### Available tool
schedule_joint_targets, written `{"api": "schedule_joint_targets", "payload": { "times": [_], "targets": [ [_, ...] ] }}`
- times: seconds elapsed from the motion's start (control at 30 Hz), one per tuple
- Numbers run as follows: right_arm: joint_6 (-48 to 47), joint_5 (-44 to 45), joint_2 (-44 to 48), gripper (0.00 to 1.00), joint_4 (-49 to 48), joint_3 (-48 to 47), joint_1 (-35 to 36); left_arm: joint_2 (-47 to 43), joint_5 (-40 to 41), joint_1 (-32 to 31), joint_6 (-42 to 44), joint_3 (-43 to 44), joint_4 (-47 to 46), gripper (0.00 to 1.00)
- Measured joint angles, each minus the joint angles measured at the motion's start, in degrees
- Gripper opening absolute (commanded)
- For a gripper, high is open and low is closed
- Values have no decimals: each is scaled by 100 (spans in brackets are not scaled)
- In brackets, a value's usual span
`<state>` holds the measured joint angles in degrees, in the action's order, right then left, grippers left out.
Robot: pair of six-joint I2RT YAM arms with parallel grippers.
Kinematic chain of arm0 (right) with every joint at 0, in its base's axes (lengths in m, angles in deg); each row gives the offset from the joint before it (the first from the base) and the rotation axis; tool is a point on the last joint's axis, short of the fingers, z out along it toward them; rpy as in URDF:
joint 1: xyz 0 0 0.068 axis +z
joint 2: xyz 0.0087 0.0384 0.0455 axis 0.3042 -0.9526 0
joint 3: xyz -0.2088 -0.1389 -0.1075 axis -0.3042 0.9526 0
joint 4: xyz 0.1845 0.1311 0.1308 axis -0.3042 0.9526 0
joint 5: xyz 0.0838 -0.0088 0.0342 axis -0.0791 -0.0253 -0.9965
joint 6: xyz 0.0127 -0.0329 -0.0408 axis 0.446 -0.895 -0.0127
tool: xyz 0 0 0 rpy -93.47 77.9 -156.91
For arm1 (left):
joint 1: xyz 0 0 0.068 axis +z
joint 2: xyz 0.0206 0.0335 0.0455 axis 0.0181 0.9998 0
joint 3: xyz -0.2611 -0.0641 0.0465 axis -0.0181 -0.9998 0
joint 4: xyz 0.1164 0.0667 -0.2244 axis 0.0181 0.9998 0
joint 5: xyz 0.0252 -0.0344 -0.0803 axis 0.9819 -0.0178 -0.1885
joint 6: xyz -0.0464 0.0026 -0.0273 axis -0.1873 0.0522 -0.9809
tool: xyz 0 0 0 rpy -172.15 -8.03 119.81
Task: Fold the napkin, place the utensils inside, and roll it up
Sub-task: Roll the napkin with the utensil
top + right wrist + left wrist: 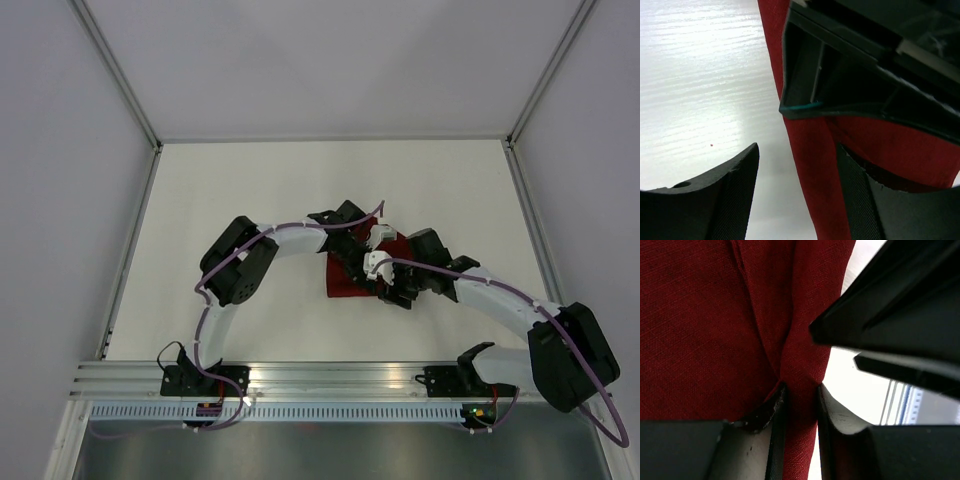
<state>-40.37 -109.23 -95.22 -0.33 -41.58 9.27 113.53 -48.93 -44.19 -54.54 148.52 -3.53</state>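
Note:
The dark red napkin (347, 281) lies bunched at the table's middle, mostly covered by both grippers. My left gripper (377, 243) is at its near part. In the left wrist view it (800, 402) is shut on a raised fold of the napkin (700, 330). My right gripper (397, 292) is at the napkin's near right edge. In the right wrist view it (797, 172) is open and straddles a folded edge of the napkin (812, 165), which lies against the right finger (860, 200). The pale utensil is hidden.
The white table (250, 190) has metal rails along its left, right and near sides. The left gripper's black body (860, 75) hangs close above the right gripper's fingers. The right arm's black housing (900, 315) is close beside the left gripper.

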Motion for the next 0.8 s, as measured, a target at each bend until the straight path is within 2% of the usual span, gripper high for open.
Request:
{"api": "schedule_joint_targets", "payload": {
  "times": [0.2,0.37,0.43,0.63,0.8],
  "targets": [
    [66,450,-120,66,-662,208,437,243,-240,35,-212,315,310,14],
    [107,649,-326,56,-955,254,579,326,-339,72,-415,389,367,33],
    [122,706,-387,53,-1016,284,581,330,-341,81,-492,391,365,35],
    [129,758,-555,32,-1110,291,581,330,-286,94,-765,402,363,41],
    [101,732,-612,24,-1130,282,581,284,-129,125,-1005,393,372,43]
  ]
}}
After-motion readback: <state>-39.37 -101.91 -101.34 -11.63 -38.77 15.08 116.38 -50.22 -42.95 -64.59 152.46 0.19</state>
